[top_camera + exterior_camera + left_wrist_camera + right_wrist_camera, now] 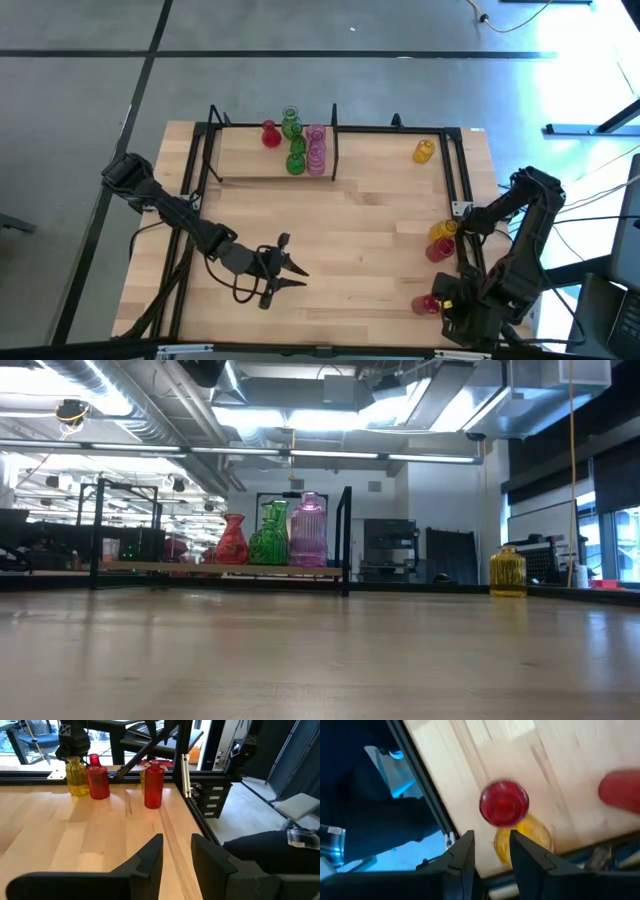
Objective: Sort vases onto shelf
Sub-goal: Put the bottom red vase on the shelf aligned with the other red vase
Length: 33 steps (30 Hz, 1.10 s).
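Roughly half done, I judge: five vases [296,142] stand on the shelf [240,160] at the worktop's far edge, five wait (right edge), with both the left end effector [297,277] and the right end effector [491,846] slightly open, empty.

table top [360,240]: light wood, smooth, matt grain
shelf [250,165]: pale wood board, thin black metal rods
vases [308,530]: translucent, glossy, some ribbed
left gripper [175,851]: dark, matt fingers

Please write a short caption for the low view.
Red, green and pink vases stand on the shelf; a yellow vase stands apart.
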### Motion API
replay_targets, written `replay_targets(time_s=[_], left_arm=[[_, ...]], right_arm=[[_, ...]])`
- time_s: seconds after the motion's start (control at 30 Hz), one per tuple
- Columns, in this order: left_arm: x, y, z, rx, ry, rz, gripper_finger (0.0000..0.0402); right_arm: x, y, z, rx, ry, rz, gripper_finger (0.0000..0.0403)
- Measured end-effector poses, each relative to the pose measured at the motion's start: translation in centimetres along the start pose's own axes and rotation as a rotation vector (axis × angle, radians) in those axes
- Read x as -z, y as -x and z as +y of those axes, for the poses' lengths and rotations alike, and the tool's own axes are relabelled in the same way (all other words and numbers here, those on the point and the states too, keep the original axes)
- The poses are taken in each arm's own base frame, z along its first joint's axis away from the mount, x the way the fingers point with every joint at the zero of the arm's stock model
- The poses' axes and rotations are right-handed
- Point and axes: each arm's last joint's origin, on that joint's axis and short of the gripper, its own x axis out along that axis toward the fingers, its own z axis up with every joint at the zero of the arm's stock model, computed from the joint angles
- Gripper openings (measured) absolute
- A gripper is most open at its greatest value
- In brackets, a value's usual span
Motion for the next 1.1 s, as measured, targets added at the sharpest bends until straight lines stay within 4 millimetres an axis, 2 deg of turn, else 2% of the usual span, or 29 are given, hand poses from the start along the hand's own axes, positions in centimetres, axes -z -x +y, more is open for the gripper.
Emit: replay_targets(time_s=[0.3,0.57,1.1], left_arm=[[0.2,0.0,0.2,-0.012,-0.008,0.026,0.0094],[0.2,0.0,0.2,-0.012,-0.008,0.025,0.0094],[0.2,0.0,0.2,-0.013,-0.008,0.025,0.0094]], right_arm=[[-0.9,-1.8,1.5,-0.027,0.149,-0.007,0.0108],[-1.1,-3.1,2.0,0.009,0.234,0.043,0.0108],[-1.1,-3.3,1.6,0.067,0.241,0.029,0.0108]])
